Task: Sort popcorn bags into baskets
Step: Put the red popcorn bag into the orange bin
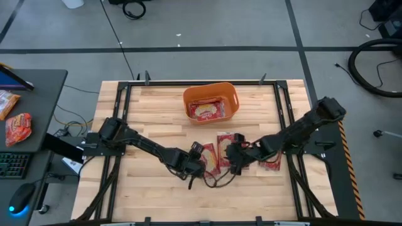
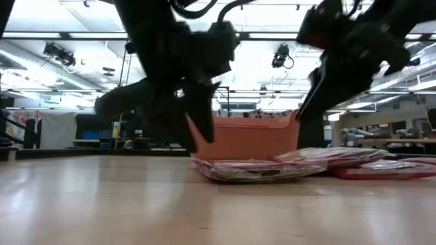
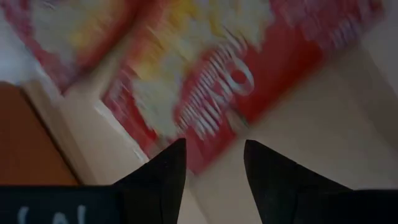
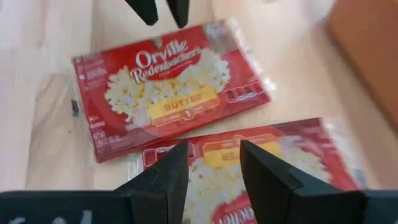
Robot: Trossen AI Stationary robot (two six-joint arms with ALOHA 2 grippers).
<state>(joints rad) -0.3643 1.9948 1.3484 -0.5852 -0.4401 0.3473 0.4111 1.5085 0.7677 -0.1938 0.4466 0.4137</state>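
Note:
The orange basket (image 1: 188, 95) stands at the table's far middle with at least two red popcorn bags overlapping inside. At least four more red bags lie on the wood, among them one (image 1: 210, 158) by my left gripper, one (image 1: 225, 142) just right of it, and one (image 1: 271, 164) under the right arm. My left gripper (image 1: 198, 158) (image 3: 214, 163) is open, just above the near edge of the first bag (image 3: 205, 93). My right gripper (image 1: 236, 157) (image 4: 213, 163) is open over the second bag (image 4: 261, 162). The right wrist view shows the first bag (image 4: 168, 87) beyond it.
A dark cable (image 1: 213, 181) loops above the wood near the grippers. A side desk on the left holds orange-and-red packets (image 1: 17, 125), a keyboard and a mouse. Black rails (image 1: 122, 113) run along the table's sides. In the low view the basket (image 2: 245, 139) stands behind the bags (image 2: 252, 170).

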